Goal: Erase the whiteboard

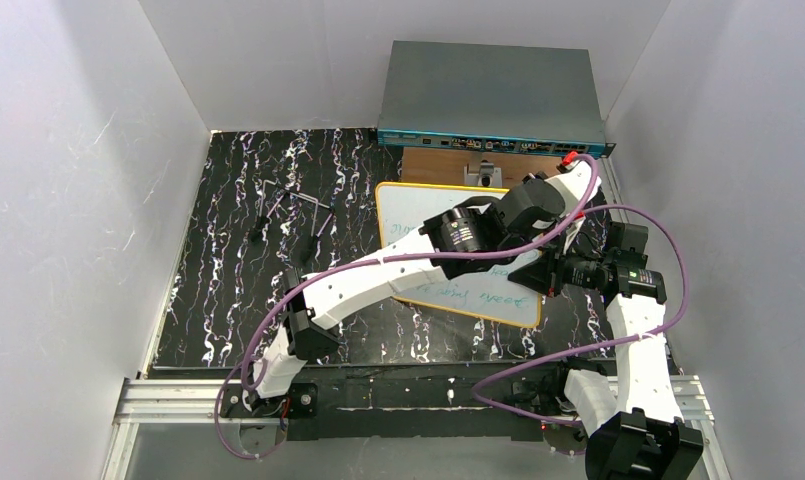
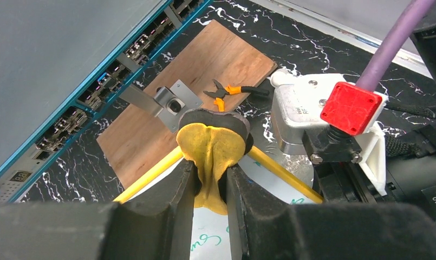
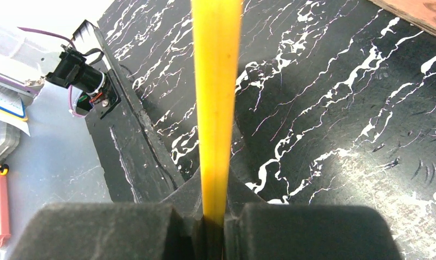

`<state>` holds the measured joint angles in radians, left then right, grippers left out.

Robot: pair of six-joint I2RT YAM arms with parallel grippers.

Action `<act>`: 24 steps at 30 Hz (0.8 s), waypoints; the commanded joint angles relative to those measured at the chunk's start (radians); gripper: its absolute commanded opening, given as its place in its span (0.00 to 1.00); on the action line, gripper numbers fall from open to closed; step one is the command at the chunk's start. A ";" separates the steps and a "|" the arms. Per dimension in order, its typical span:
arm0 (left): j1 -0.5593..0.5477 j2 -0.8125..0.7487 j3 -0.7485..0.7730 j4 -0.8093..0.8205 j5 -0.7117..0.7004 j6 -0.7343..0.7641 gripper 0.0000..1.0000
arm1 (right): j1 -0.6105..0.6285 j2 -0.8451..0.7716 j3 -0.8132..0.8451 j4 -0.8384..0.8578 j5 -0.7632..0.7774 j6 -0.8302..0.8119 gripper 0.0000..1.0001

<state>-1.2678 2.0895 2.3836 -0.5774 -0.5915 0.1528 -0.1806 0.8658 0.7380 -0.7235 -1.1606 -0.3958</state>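
Black marbled table (image 1: 238, 300) sitting between white walls | left gripper (image 2: 211, 184) pinching yellow sponge (image 2: 210, 143) tight over whiteboard (image 1: 403, 225) far corner | whiteboard held up right-of-centre, green writing showing | right gripper (image 3: 214, 214) clamping its yellow rim (image 3: 215, 81).

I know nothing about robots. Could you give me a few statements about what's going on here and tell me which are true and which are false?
1. The left gripper is squeezing a yellow pad. True.
2. The right gripper is open and holds nothing. False: it is shut on the yellow rim of the whiteboard.
3. The whiteboard is wiped clean. False: green writing shows on it.
4. Pliers with orange handles lie on the wooden board. True.
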 commanded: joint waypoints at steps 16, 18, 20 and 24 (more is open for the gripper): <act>-0.049 -0.073 -0.178 -0.029 0.068 -0.116 0.00 | 0.010 -0.013 0.020 0.049 -0.109 -0.061 0.01; -0.039 -0.050 -0.118 -0.060 0.021 -0.094 0.00 | 0.010 -0.015 0.020 0.049 -0.109 -0.060 0.01; -0.017 -0.021 -0.037 -0.109 -0.016 -0.087 0.00 | 0.010 -0.016 0.020 0.049 -0.111 -0.061 0.01; 0.025 0.012 0.070 -0.158 -0.081 -0.048 0.00 | 0.010 -0.017 0.020 0.048 -0.111 -0.061 0.01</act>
<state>-1.3048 2.0933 2.3508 -0.6830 -0.5587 0.0635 -0.1772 0.8696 0.7376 -0.7315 -1.1687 -0.4118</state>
